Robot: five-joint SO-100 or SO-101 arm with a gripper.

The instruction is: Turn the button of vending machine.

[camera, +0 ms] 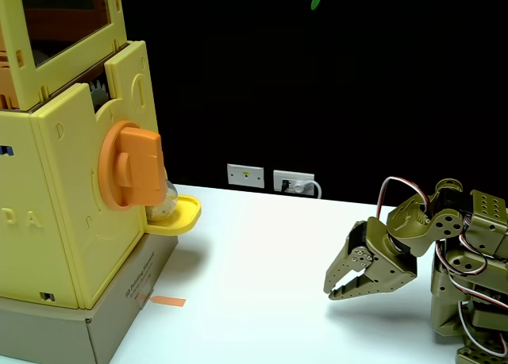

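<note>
In the fixed view the tall pale yellow plastic toy vending machine [75, 213] fills the left side, its top and left part cut off by the frame edges. Its brownish clear window [63, 19] shows only in part, and what lies behind it is hard to make out. A few gear teeth [99, 90] peep from a dark gap below the window. The large round orange plastic button [131, 166], with a raised bar across it, sticks out from the machine's right face. Just below it sits a pale yellow rounded tray [178, 215]; a pale ball [161, 205] rests there, half hidden by the button. The machine stands on a brown cardboard base [119, 316] on the white worktop [262, 300]. The olive-green pincer [340, 291] hangs low at the right, well apart from the button, fingertips slightly apart and empty. The arm is cut off at the right edge.
</note>
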